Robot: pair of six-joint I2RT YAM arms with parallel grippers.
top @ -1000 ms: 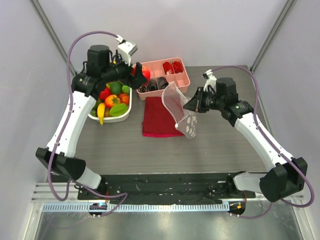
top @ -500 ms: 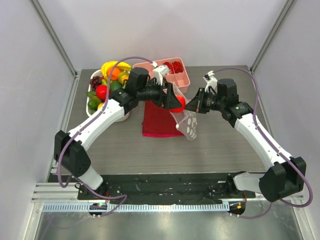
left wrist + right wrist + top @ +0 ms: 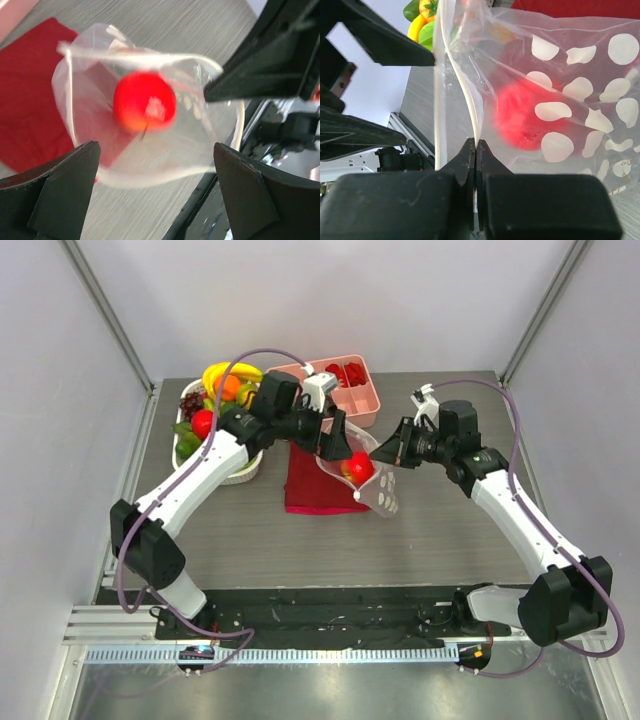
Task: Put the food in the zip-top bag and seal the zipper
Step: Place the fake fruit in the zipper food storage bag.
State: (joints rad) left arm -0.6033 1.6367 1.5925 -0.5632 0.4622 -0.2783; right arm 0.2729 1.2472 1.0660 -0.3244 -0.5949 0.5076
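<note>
The zip-top bag [image 3: 378, 490] hangs with its mouth open over the red cloth, white dots on clear plastic [image 3: 580, 90]. My right gripper [image 3: 397, 453] is shut on the bag's rim, the fingers [image 3: 476, 152] pinching the white zipper strip [image 3: 470, 100]. A red round fruit [image 3: 357, 468] lies inside the bag, blurred in the left wrist view [image 3: 144, 101] and seen through the plastic [image 3: 520, 120]. Just above the bag's mouth my left gripper [image 3: 338, 443] stands wide open, with nothing between its fingers [image 3: 65, 190]. More food [image 3: 222, 390] sits in the white basket at the back left.
A white basket [image 3: 240, 472] stands at the left rear. Behind the bag is a pink divided tray [image 3: 372, 405] holding small dark and red pieces. A dark red cloth [image 3: 310, 485] lies under the bag. The table's grey top [image 3: 300, 540] stretches toward the arm bases.
My left arm swung from the basket to the bag carrying the red fruit, then opened. The fruit now sits inside the bag, whose mouth has spread wider. The right gripper held still.
</note>
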